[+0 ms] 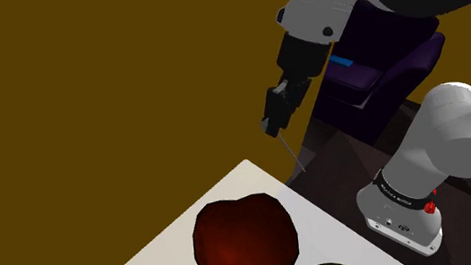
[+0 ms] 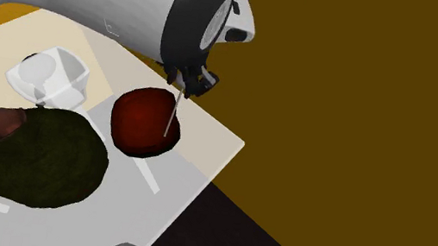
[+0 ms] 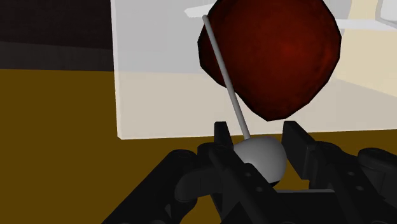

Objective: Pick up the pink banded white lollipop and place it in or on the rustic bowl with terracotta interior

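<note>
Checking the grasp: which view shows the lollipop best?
The wrist view: the lollipop sits with its pale head clasped between the jaws, stick toward the red bowl. Both other views show its stick hanging below the gripper.

Open air above red bowl (image 1: 241,242), dark bowl (image 2: 63,171) just beside it

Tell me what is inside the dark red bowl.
Only bare red interior shows in the bowl. The lollipop is clasped in the tool; its stick hides a sliver.
</note>
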You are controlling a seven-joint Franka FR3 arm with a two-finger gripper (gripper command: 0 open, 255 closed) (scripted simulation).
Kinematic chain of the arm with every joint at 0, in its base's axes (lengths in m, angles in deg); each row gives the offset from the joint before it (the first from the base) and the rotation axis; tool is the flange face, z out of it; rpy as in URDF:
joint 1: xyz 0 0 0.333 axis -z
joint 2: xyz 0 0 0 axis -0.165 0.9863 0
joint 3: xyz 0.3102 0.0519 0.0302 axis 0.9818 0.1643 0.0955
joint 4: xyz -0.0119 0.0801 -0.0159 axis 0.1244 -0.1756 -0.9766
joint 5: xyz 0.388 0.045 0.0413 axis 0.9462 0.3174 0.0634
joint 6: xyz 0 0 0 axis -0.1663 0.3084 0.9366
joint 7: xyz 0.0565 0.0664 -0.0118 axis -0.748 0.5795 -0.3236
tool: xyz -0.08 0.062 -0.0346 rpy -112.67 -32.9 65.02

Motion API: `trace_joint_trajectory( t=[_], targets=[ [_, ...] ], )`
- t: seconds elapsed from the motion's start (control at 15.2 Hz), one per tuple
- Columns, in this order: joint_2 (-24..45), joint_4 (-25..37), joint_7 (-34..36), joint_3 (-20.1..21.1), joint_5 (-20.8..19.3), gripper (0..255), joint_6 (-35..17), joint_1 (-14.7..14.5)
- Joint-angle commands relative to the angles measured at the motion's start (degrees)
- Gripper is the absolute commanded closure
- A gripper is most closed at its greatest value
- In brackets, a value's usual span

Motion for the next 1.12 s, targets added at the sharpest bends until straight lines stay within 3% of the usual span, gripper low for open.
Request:
trace_joint_trajectory(
  t=[0.0,0.59,1.06],
  targets=[
    [0.95,2.15,3.09,2.52,1.05,255,0.18,-0.81],
    [6.65,14.05,16.11,13.12,3.03,255,1.49,-1.8],
    [7.11,9.3,15.03,14.95,4.64,255,-3.72,-2.24]
  ],
)
